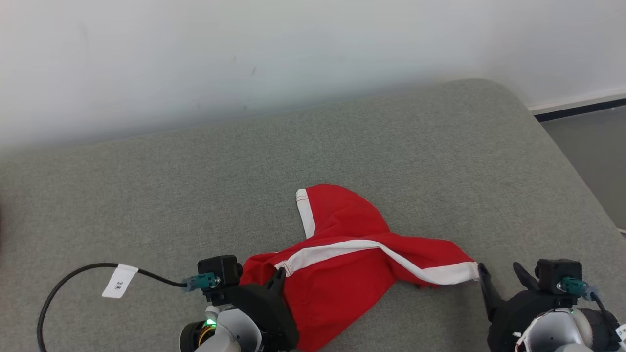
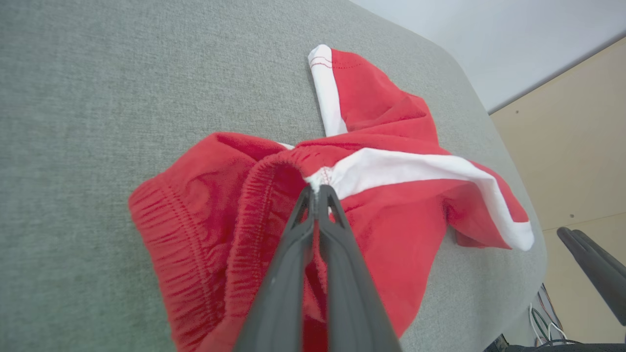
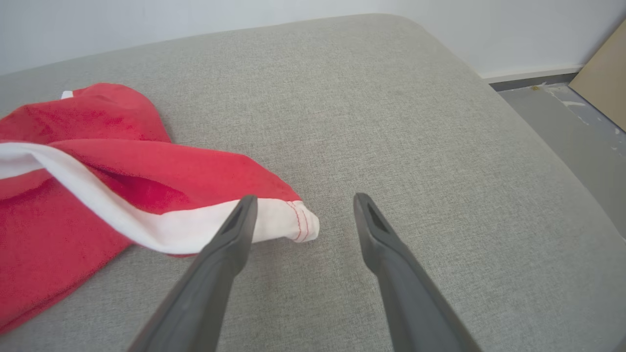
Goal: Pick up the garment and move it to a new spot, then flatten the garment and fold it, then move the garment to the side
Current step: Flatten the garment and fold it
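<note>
The garment (image 1: pixel 352 254) is a pair of red shorts with white side stripes, lying crumpled on the grey cushion (image 1: pixel 342 146). My left gripper (image 1: pixel 279 275) is shut on the garment's elastic waistband where the white stripe begins; the left wrist view shows its tips (image 2: pixel 318 191) pinching that seam of the garment (image 2: pixel 391 215). My right gripper (image 1: pixel 501 274) stands open just right of the white-trimmed leg corner. In the right wrist view its left finger (image 3: pixel 234 230) overlaps the hem of the garment (image 3: pixel 122 176), and the gap of the right gripper (image 3: pixel 303 210) is empty.
A black cable (image 1: pixel 68 278) with a white tag (image 1: pixel 120 281) loops over the cushion at my left. The white wall (image 1: pixel 244 49) stands behind the cushion. The cushion's rounded right edge drops to grey floor (image 1: pixel 596 146). A tan board (image 3: pixel 606 73) leans at the right.
</note>
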Robot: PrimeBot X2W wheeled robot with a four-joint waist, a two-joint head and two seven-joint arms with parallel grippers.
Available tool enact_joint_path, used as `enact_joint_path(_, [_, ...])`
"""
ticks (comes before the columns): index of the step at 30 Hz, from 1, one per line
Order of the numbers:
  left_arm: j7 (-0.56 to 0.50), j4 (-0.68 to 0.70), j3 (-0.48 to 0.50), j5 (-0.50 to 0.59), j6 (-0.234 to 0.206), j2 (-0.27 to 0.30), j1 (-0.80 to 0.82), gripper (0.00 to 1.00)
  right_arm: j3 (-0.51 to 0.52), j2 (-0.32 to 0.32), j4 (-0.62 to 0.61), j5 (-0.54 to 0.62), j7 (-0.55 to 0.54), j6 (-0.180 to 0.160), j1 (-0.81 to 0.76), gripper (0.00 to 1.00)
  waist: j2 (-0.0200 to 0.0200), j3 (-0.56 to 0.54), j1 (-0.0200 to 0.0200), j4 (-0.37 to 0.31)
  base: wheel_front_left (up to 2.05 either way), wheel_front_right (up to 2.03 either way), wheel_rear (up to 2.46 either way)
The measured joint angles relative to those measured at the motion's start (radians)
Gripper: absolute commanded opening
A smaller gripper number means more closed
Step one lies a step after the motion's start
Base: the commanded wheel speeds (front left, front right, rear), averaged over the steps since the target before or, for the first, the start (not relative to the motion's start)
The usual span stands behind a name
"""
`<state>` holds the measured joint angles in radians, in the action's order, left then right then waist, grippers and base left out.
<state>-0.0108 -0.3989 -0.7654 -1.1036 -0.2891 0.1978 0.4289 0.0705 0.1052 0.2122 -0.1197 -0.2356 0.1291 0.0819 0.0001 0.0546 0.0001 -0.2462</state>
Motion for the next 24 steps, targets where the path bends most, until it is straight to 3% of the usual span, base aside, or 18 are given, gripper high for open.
enact_joint_path(6, [-0.001,-0.002,-0.008,0.004,0.011,-0.008,0.006,0.0,0.098,-0.012,0.061,0.029,-0.076,0.0,0.023,1.0,0.0,0.019,0.0,0.026,0.0,0.0,0.0])
enact_joint_path(13, [-0.004,-0.009,-0.008,0.006,0.016,-0.007,0.025,0.0,0.077,-0.029,0.125,0.022,-0.081,0.0,0.054,0.98,0.0,0.035,0.0,0.039,0.0,0.0,0.0])
enact_joint_path(15, [-0.004,-0.009,-0.009,0.006,0.017,-0.007,0.025,0.0,0.079,-0.029,0.141,0.029,-0.082,0.0,0.066,0.85,0.0,0.037,0.0,0.042,0.0,0.0,0.0])
enact_joint_path(22, [-0.007,-0.013,-0.014,0.006,0.025,-0.01,0.025,0.0,0.079,-0.033,0.218,0.047,-0.09,0.0,0.108,0.68,0.0,0.04,0.0,0.057,0.0,0.0,0.0])
enact_joint_path(24, [-0.007,-0.013,-0.016,0.007,0.026,-0.01,0.026,0.0,0.082,-0.035,0.235,0.052,-0.091,0.0,0.117,0.55,0.0,0.042,0.0,0.062,0.0,0.0,0.0])
